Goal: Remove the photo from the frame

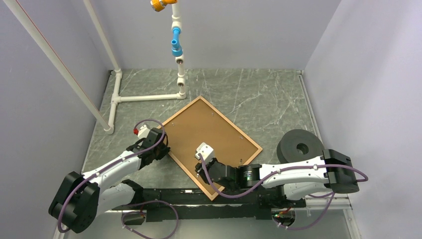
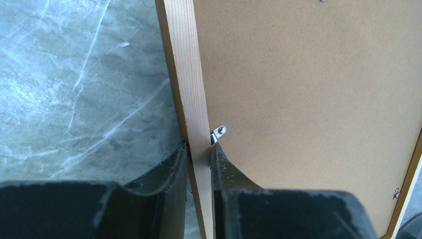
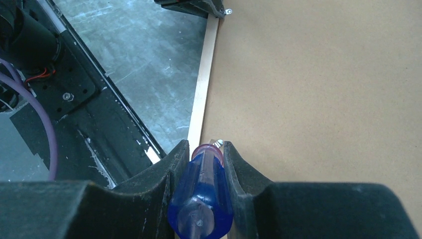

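Two grippers are working along one long rail of the frame (image 1: pixel 232 121). You are seeing the left gripper (image 2: pixel 199 149) clamping that wooden rail between narrowly parted fingers, just beside a metal tab (image 2: pixel 219 132). The right gripper (image 3: pixel 206 147) is clamping a blue screwdriver (image 3: pixel 201 199), its forward end sitting at a second tab (image 3: pixel 219 142). The frame is lying back-up on the table (image 1: pixel 263 94), its backing board (image 1: pixel 209 127) hiding the photo and its long axis running diagonally from far left to near right.
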Robot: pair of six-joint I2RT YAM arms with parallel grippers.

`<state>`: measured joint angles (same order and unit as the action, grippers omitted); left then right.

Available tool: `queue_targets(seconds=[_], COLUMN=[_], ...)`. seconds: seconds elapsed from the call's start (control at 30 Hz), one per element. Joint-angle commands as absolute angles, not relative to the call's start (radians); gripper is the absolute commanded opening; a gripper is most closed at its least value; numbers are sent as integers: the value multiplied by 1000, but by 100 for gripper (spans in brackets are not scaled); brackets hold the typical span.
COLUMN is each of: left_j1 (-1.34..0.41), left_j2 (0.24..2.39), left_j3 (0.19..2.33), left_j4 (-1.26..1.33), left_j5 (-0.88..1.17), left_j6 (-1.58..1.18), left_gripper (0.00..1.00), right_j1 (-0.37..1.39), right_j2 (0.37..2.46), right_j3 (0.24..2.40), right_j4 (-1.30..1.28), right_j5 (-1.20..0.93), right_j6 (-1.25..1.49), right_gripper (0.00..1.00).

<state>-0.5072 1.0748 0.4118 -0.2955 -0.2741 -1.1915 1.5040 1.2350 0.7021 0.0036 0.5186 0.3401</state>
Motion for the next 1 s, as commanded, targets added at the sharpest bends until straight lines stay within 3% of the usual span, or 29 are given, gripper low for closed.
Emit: queue_targets(seconds=[0.0,0.17,0.23,0.33,0.57,0.73,0.97], left_j1=[-512,-512,-512,-511,-460,-340,-92], left_j2=[1086,1084,1075,1042,961,942,991], left_j3=[377,371,361,362,433,457,447], left_j4=[-347,-314,-274,-281,-389,-404,-335], left_j5=[-199,-179,-156,-148,-140,-78,70], left_j6=[-1187,-1174,-1158,-1167,-1137,-1055,-924], left_gripper=[0,0,13,42,77,80,75], right_j1=[1502,1501,1497,1464,1300,1197,1172], right_j2=[1223,1189,1158,1151,1181,1250,1454], right_j3=[731,749,759,765,761,820,992], right_j4=[-32,-10,21,70,129,178,193], right_j5=[550,530,502,432,231,141,145], right_j6=[327,317,314,332,374,390,344], right_gripper=[0,0,0,0,0,0,0])
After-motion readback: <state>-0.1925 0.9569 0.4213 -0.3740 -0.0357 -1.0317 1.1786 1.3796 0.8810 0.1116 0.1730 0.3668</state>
